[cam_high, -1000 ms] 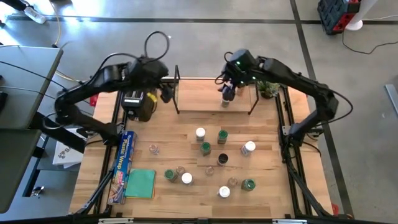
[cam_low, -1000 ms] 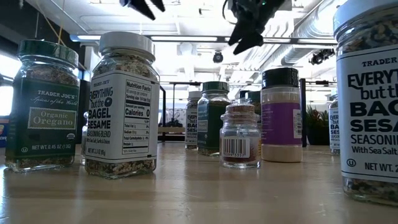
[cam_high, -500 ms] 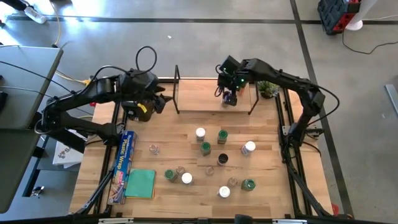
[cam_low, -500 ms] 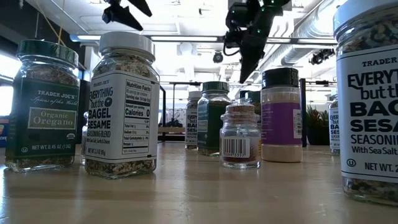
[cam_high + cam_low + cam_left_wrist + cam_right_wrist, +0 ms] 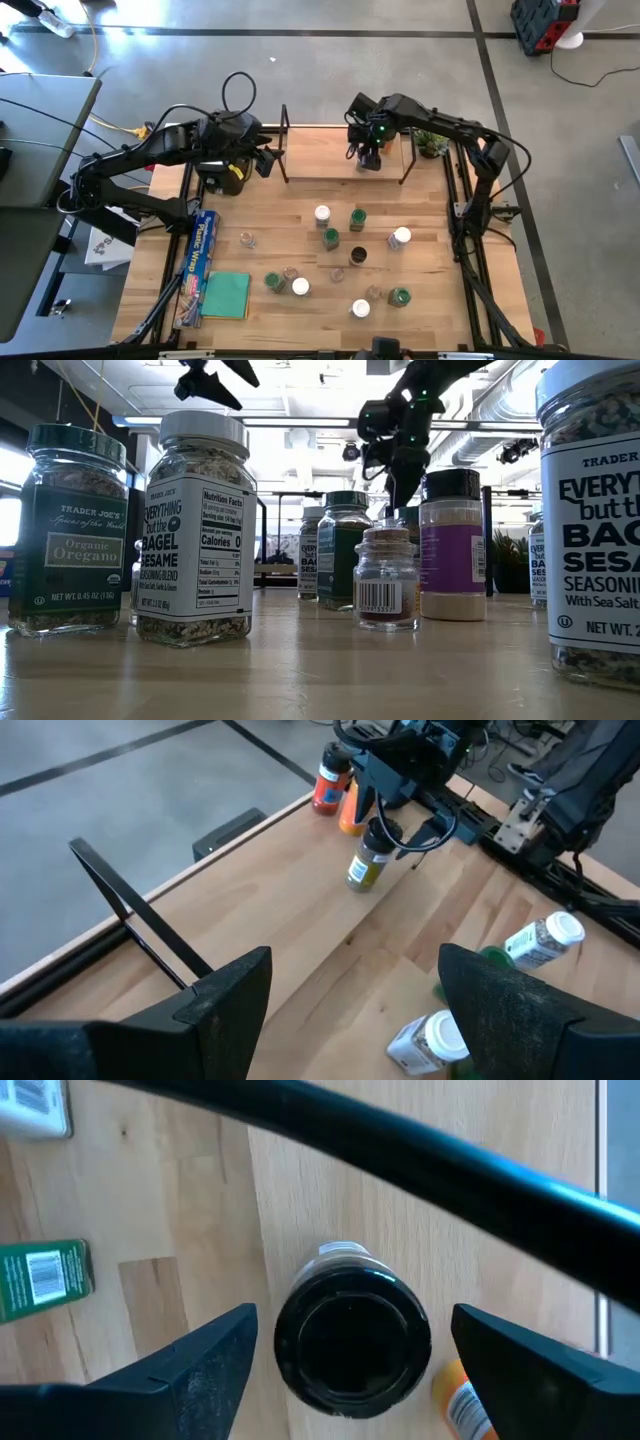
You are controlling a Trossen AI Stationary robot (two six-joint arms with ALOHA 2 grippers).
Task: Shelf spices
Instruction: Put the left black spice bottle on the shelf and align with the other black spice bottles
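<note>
1. The right tool (image 5: 367, 152) has come down from its raised position of a second ago and now sits low over the shelf (image 5: 345, 150) at the tabletop's far edge, directly above a dark-lidded spice jar (image 5: 352, 1338).
2. That jar stands upright on the shelf's wooden board. In the right wrist view the tool's two fingers stand clearly apart on either side of the lid without touching it, so the jar appears about to be gripped; the left wrist view shows it (image 5: 367, 859) standing on its own under the tool.
3. Two orange bottles (image 5: 340, 790) stand close behind it, toward the shelf's back.
4. The left tool (image 5: 258, 160) has pulled back toward the tabletop's far left corner, above the toaster (image 5: 222, 172), just off the shelf's left end frame. Its fingers are spread wide and hold nothing.
5. What this means: the right tool is about to grip a jar already on the shelf, and most of the work is left. About a dozen spice jars (image 5: 331, 238) are scattered over the middle and near half of the tabletop (image 5: 260, 215), well apart from the shelf.
6. The right tool will probably close on the jar next, with care so as not to tip it or the neighbouring bottles.
</note>
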